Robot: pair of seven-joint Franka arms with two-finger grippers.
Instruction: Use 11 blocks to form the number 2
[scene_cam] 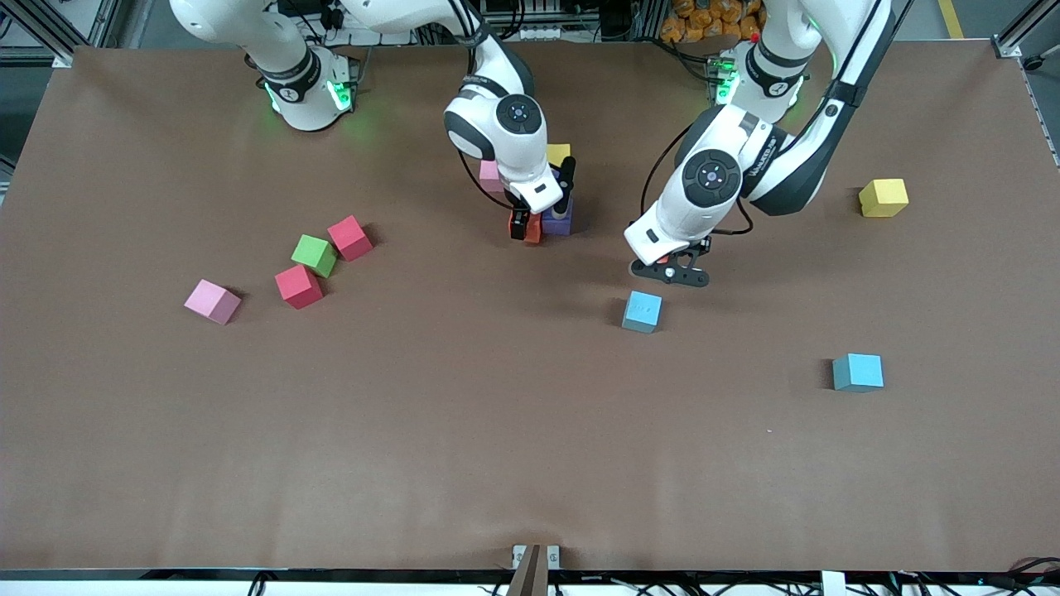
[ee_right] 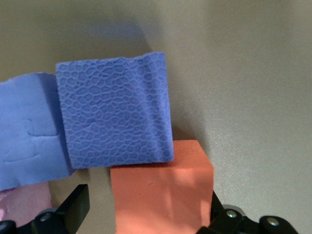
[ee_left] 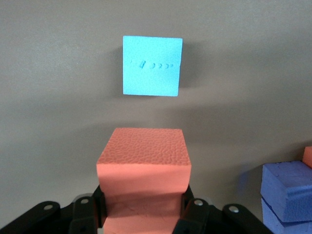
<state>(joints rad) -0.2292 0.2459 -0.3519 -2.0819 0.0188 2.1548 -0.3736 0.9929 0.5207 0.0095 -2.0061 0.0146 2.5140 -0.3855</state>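
- The left gripper hangs over the worktop, just above a light blue block; its jaws are clenched on an orange block, which fills the left wrist view with that light blue block lying flat on the worktop past it.
- The held orange block sits square between the jaws, one face up, not tilted.
- The right gripper is low at the cluster in the middle of the worktop, jaws spread wide to either side of a second orange block, whose side they stand beside; whether they touch it cannot be told.
- That orange block lies against a purple block; another purple block touches the first.
- A pink block and a yellow block show just past the cluster, nearer the arm bases.
- Toward the right arm's end lie two red blocks, a green cube between them, and a pink block.
- Toward the left arm's end lie a yellow block and another light blue block, well apart.
- Cubes have no long axis; most loose ones sit turned askew to the worktop's edges.
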